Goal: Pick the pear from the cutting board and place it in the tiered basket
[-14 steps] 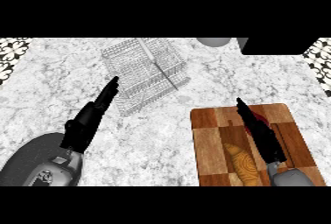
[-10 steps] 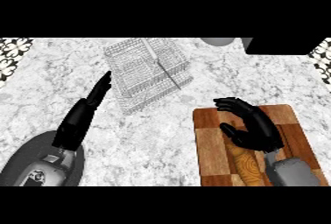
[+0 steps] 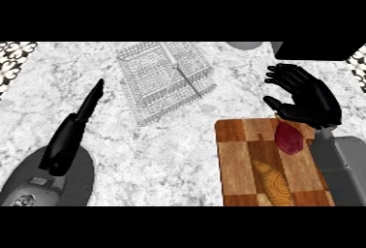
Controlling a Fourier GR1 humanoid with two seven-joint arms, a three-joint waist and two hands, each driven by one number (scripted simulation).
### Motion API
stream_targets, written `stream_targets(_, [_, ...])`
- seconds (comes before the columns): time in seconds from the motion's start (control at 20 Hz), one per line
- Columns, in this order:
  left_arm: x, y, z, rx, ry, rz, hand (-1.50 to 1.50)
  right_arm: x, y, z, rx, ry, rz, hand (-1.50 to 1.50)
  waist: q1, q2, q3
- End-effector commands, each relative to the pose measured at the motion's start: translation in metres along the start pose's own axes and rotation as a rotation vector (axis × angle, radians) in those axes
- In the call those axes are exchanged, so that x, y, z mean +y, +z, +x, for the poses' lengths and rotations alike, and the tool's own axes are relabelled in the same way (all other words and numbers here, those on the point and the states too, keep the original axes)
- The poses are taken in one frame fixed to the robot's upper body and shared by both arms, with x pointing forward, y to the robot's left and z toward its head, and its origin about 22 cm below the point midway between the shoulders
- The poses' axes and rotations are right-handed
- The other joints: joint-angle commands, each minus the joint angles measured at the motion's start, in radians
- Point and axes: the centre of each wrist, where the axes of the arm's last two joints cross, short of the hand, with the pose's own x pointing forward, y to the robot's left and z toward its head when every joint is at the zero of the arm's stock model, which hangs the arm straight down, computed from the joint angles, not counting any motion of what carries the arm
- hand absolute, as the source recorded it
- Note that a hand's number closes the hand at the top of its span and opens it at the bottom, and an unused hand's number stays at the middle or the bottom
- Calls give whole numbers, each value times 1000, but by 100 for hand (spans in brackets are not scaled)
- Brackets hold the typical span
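One pear (image 3: 288, 137), dark red, lies on the board (image 3: 243, 160) at its 1 o'clock corner, below the right hand (image 3: 307, 99), whose fingers are spread, grasping nothing. It looks light, smooth and bruisable; its wide belly seems the place to grasp. Left hand (image 3: 75, 131) is raised, fingers together, at 9 o'clock; basket (image 3: 166, 77) at 12.

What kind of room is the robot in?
Probably a kitchen. There is a marble-look counter, a wooden cutting board with a dark red pear on it, and a wire tiered basket for holding food.
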Motion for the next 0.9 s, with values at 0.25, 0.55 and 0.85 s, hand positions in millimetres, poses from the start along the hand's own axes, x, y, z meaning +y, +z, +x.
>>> stream_targets(0.25, [4, 6, -12, 6, -22, 33, 0, -61, -10, 82, 232, 328, 287, -150, -20, -1, -2])
stream_targets(0.55, [10, 16, -17, 15, -31, 17, 0, -76, 0, 153, 466, 813, 373, -150, -22, -8, -4])
stream_targets(0.85, [18, 8, -13, -1, -22, 30, 0, -46, -12, 167, 566, 1000, 361, -150, -18, -4, -2])
